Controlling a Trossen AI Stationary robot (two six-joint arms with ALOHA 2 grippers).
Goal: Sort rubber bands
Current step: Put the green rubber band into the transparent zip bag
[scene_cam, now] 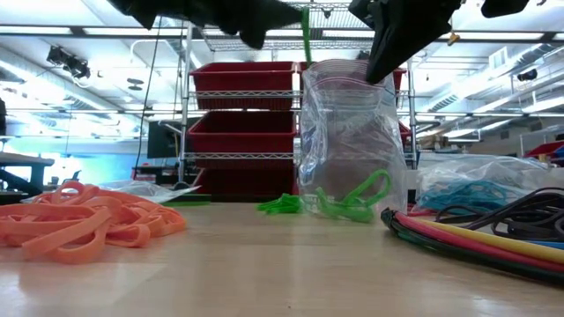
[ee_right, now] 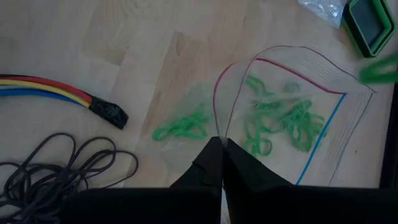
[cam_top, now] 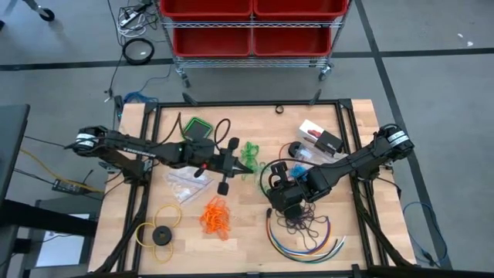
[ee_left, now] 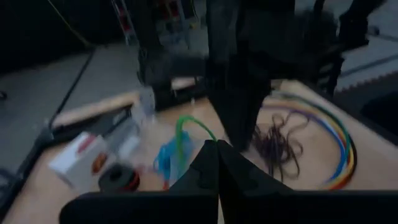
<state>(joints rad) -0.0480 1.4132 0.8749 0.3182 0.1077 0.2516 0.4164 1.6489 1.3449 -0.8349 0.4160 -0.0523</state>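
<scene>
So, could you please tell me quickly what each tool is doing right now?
Left tool: shut on a green rubber band.
Right tool: shut on the clear zip bag rim.

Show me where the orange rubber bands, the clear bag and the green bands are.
Orange rubber bands (cam_top: pixel 215 217), high view, middle of the pile.
Clear bag (scene_cam: pixel 351 132), low view, its front wall.
Green bands (ee_right: pixel 283 121), right wrist view, bunch inside the bag.

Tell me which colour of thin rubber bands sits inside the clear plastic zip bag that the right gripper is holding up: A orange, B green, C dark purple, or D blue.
B: the right wrist view shows green rubber bands inside the clear plastic zip bag, whose edge the shut right gripper pinches.
</scene>
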